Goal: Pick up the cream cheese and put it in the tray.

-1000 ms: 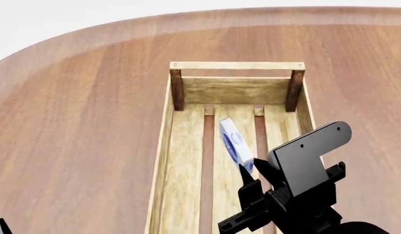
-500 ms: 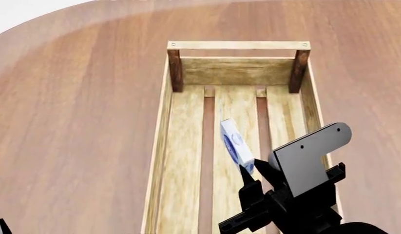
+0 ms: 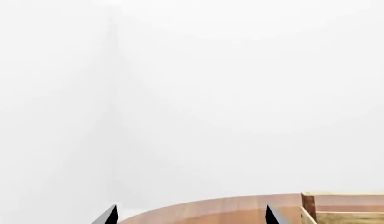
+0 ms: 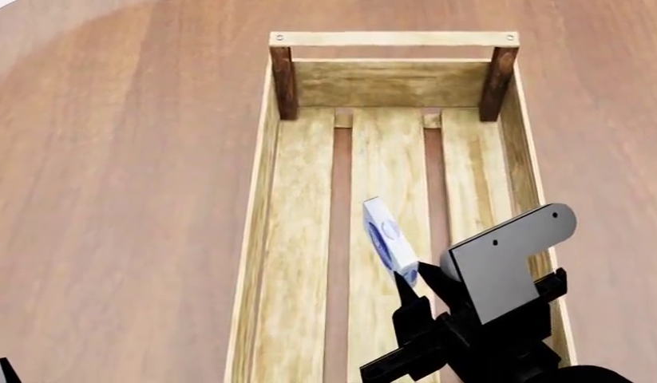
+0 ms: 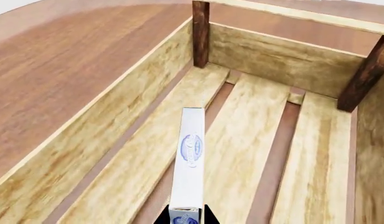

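Where the head view cuts off at its lower edge, much of the right gripper (image 4: 410,281) is lost, and the near end of the tray (image 4: 267,239) runs out of the picture too, so only one of its end bars can be counted, the far one resting on two dark brown corner posts. One cream cheese (image 4: 389,239) box shows, small, flat and rectangular, white with a blue oval logo; it stands on edge, clamped at its near end between the two black fingers (image 4: 401,289) of the right gripper and held over the middle slat inside the tray, though whether its lower edge touches the wood cannot be told. From the right wrist view the same box (image 5: 189,163) is seen narrow side on, its near end pinched between two dark tips at the frame's edge. Three pale, grainy slats with two dark gaps make up the tray floor, with low plank walls around it. Round the tray lies the smooth reddish-brown bench (image 4: 115,199), curved at its rim. Of the left gripper (image 3: 190,215) only two black pointed tips show, well apart with nothing between them, against white above, with the brown bench and a corner of the tray low down.
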